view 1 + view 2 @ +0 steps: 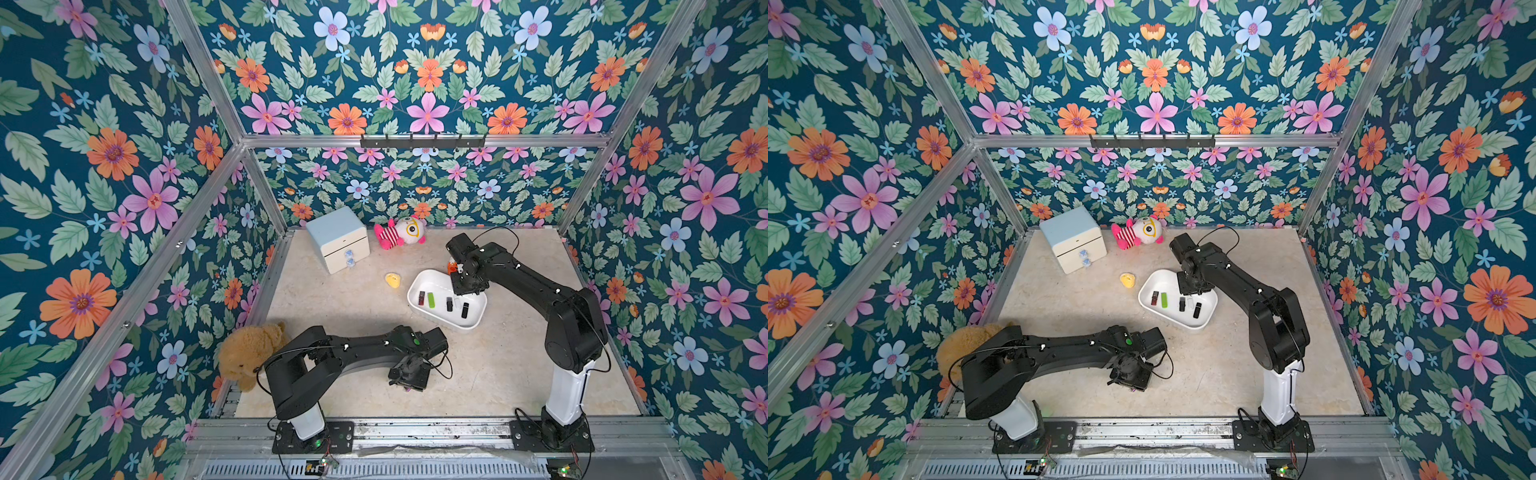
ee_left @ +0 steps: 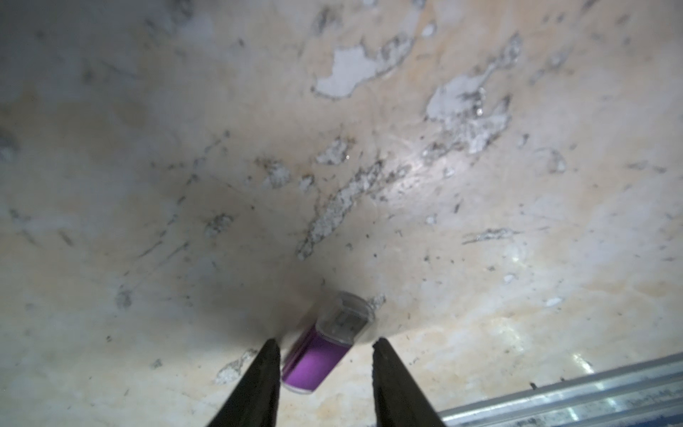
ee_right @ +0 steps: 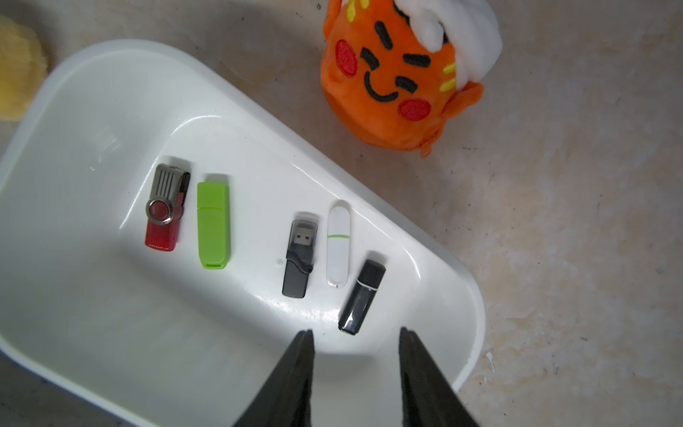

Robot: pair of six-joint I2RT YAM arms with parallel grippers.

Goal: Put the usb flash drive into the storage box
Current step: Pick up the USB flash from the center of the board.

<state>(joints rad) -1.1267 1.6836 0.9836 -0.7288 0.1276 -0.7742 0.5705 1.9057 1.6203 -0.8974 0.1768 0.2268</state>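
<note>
A purple usb flash drive (image 2: pixel 314 355) with a clear cap lies on the marble table between the fingers of my left gripper (image 2: pixel 327 344). The jaws are open: the drive sits close to one finger (image 2: pixel 266 369), with a gap to the other. In both top views this gripper (image 1: pixel 406 384) (image 1: pixel 1133 384) is low over the table's near middle. The white storage box (image 1: pixel 415 291) (image 1: pixel 1144 295) (image 3: pixel 111 48) holds several drives: red-silver (image 3: pixel 162 210), green (image 3: pixel 213 225), grey (image 3: pixel 297 266), white (image 3: pixel 338 247), black (image 3: pixel 362 295). My right gripper (image 3: pixel 356 330) (image 1: pixel 461 286) hangs open and empty over the box.
A pale-blue-topped drawer cabinet (image 1: pixel 338 243) and a pink striped plush (image 1: pixel 399 232) stand at the back. A yellow toy (image 1: pixel 392 280) lies left of the box, an orange plush (image 3: pixel 391 85) behind it. A brown teddy (image 1: pixel 249 353) sits near left. The metal rail (image 2: pixel 573 395) edges the table.
</note>
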